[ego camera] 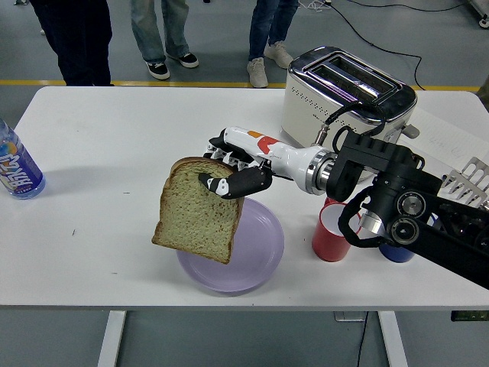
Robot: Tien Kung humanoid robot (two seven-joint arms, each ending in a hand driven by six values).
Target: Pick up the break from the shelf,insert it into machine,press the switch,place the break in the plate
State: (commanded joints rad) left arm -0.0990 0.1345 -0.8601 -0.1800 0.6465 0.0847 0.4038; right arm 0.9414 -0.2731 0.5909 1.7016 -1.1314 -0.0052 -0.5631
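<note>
One hand (229, 172), the robot's right, reaches in from the right and pinches a slice of bread (197, 212) near its top crust, thumb on the front face and fingers curled behind it. The bread hangs tilted in the air over the left edge of the purple plate (260, 252), not resting on it. Behind the arm stands the toaster (348, 95), with a red cup (330, 232) beside the plate and a bottle (17, 168) at the table's (114, 153) left edge.
</note>
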